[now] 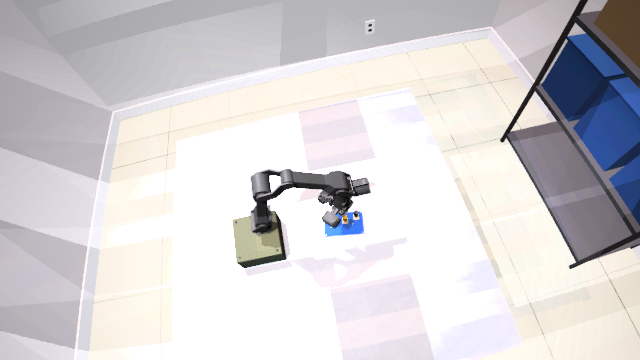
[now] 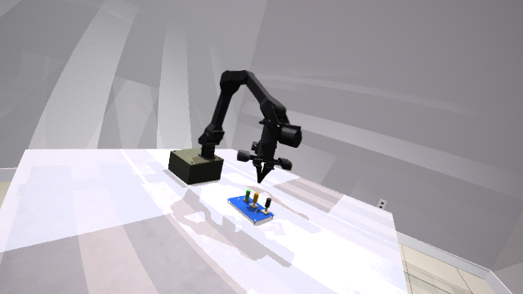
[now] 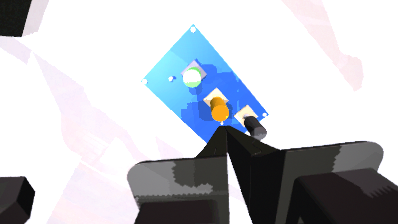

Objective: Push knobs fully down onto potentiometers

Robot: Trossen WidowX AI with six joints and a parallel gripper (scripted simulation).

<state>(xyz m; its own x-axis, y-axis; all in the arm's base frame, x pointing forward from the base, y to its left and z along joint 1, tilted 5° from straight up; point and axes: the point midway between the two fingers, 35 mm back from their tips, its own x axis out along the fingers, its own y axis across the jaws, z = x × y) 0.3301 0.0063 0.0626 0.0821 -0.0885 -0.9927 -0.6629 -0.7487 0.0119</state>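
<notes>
The blue circuit board [image 1: 354, 230] [image 2: 242, 207] [image 3: 172, 62] stands on the table. The green knob [image 2: 248, 193] [image 3: 192, 78] is upright close to its base; the gripper hides it in the top view. The orange knob [image 1: 345, 219] [image 2: 256, 198] [image 3: 220, 111] stands in the middle, with little or no visible gap above its potentiometer. The black knob [image 1: 356, 214] [image 2: 268, 202] [image 3: 257, 129] stands at the other end, with grey shaft showing between it and its potentiometer. My gripper [image 2: 259, 181] [image 3: 225, 128] is shut and empty, tips above the board, touching no knob.
The arm's olive base box [image 1: 256, 242] [image 2: 198, 168] stands on the table beside the board, on the green knob's side. A shelf rack [image 1: 555, 187] with blue bins [image 1: 575, 75] is far to the right in the top view.
</notes>
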